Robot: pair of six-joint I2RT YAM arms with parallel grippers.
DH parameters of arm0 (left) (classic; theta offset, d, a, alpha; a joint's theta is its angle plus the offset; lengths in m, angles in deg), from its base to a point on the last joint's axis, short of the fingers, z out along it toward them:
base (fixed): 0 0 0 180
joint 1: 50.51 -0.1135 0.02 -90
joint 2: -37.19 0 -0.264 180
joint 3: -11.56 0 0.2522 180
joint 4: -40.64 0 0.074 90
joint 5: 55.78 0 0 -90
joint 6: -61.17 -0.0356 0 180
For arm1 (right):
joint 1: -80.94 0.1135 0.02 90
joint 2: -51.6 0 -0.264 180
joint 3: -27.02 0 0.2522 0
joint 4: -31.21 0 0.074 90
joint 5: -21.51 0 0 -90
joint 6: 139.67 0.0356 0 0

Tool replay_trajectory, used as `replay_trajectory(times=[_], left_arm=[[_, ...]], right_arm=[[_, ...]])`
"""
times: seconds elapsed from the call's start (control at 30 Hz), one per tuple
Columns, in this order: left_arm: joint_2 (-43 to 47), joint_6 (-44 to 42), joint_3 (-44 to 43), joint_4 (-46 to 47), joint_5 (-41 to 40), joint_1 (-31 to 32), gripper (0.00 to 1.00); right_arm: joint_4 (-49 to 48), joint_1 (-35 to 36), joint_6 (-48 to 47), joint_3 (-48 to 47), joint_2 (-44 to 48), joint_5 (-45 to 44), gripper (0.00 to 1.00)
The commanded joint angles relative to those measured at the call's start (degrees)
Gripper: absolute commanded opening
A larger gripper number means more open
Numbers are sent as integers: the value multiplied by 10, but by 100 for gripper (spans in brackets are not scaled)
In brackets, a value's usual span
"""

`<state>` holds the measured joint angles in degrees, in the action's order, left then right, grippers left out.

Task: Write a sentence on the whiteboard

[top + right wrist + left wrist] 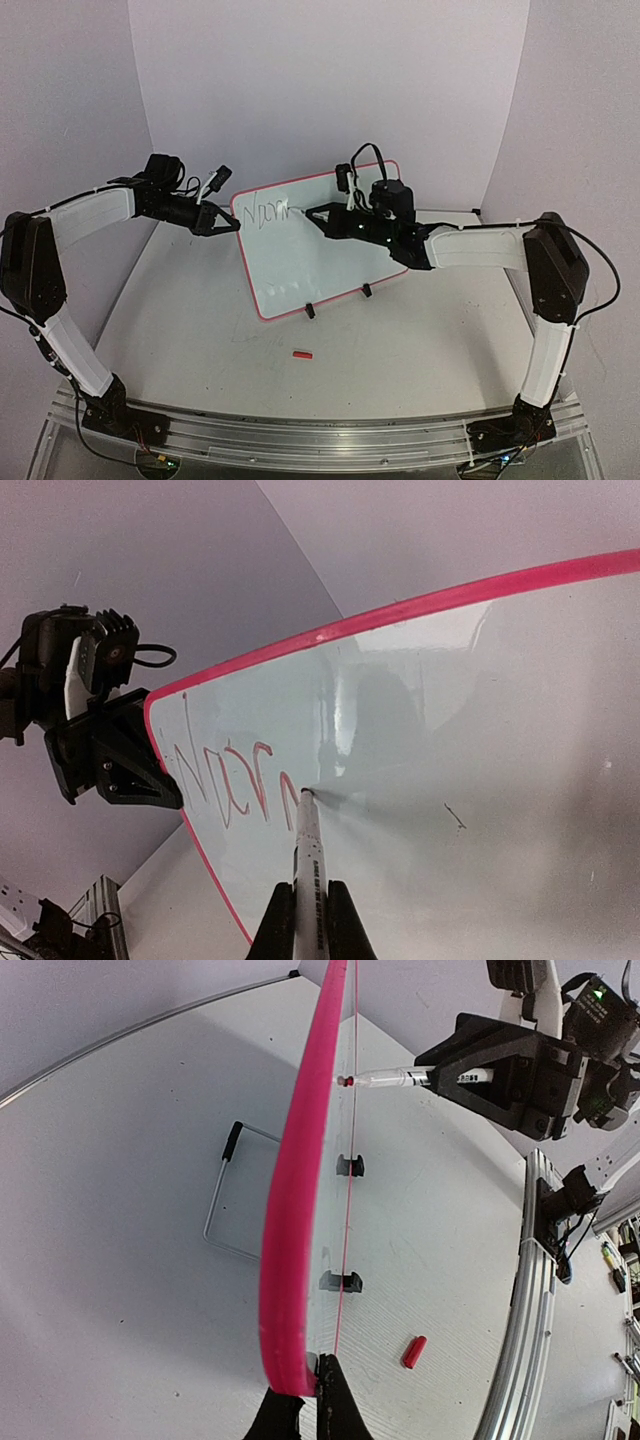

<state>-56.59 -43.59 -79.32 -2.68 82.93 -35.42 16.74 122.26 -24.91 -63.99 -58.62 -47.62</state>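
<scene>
Pink-rimmed board [320, 265] stands tilted back on the table [400, 350], mid-scene, resting on two black feet [310, 311] w/ a wire stand [222, 1200] behind it. Left claw [228, 224] is pinched on the board's left rim; its wrist view shows both fingers [340, 1410] squeezing the pink edge, one each side. Left arm: lower link rises from the base to an elbow out by the left wall; forearm runs roughly level to the right, wrist aimed at the rim.

Right claw [318, 214] is clamped tight round a marker [308, 855] — barrel runs out btwn the fingers, tip touching the white face just right of the scrawl [225, 780]. Scrawl reads approx "Norm", a single line in the board's upper-left corner. Right arm: lower link near upright at the right side, elbow high; forearm stretches left across the board's front, wrist over its top half.

Red cap [303, 353] lies loose on the table in front of the board — near its lower edge, touching nothing.
</scene>
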Motion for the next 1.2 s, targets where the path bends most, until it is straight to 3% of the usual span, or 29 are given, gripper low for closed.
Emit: replay_trajectory(times=[0.0, 0.93, 1.17], left_arm=[[7, -49, 0, -13, -24, 13, 0], [5, -49, 0, -13, -25, 13, 0], [7, -49, 0, -13, -26, 13, 0]], right_arm=[[-20, -12, 8, -14, 2, -48, 0], [-28, -15, 22, 65, 24, -57, 0], [-52, -16, 25, 78, 51, -20, 0]])
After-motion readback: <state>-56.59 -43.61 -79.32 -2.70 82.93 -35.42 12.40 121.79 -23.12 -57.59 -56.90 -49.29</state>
